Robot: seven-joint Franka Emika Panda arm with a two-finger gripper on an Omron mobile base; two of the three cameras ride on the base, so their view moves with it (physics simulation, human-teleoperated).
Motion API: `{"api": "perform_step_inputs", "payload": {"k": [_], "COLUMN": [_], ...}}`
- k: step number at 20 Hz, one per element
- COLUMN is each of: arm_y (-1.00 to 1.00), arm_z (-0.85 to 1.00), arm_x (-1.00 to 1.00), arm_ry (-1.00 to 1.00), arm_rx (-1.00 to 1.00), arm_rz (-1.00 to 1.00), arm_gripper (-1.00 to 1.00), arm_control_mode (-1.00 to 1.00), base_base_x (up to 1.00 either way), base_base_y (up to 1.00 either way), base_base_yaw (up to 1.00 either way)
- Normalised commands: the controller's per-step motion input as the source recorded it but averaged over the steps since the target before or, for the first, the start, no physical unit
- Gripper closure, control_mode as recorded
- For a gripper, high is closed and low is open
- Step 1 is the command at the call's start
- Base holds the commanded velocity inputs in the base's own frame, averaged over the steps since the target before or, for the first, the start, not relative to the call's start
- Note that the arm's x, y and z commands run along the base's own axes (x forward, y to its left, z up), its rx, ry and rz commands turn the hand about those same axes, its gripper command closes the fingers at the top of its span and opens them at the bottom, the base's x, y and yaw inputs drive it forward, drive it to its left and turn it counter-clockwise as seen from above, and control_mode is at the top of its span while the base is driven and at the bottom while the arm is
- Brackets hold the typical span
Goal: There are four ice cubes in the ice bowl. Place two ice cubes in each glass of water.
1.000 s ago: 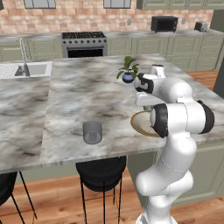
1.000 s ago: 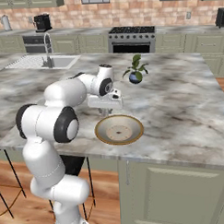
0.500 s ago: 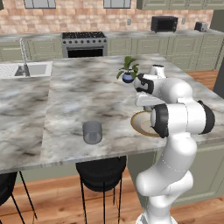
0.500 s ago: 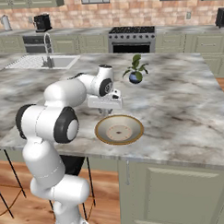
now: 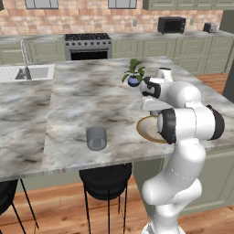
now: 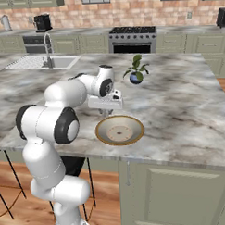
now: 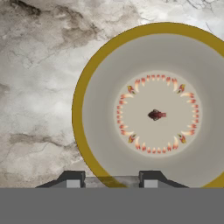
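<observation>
The ice bowl, tan with a golden rim, sits near the counter's front edge; its inside shows only a small red pattern. My gripper hangs just above the bowl's rim on the side toward the glass, pointing down. Its jaws are shut on a pale translucent ice cube between the fingertips. A glass of water, a short grey tumbler, stands on the counter to the left of the bowl, well apart from it.
A small blue plant pot stands behind the bowl. The sink is far left. Black stools are tucked under the counter's front edge. Bare marble counter spreads to the right of the bowl.
</observation>
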Motion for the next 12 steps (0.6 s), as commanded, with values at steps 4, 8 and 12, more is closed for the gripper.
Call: {"api": "perform_step_inputs", "payload": {"k": [4, 8, 12], "arm_y": [0.00, 0.00, 0.00], "arm_z": [0.00, 0.00, 0.00], "arm_x": [0.00, 0.00, 0.00], "arm_ry": [0.00, 0.00, 0.00], "arm_rx": [0.00, 0.00, 0.00], "arm_rz": [0.00, 0.00, 0.00], "arm_gripper": [1.00, 1.00, 1.00], "arm_control_mode": [1.00, 1.00, 1.00], "base_base_x": [0.00, -0.27, -0.36], "base_base_y": [0.00, 0.35, 0.94], "base_base_yaw": [0.00, 0.00, -0.02]}}
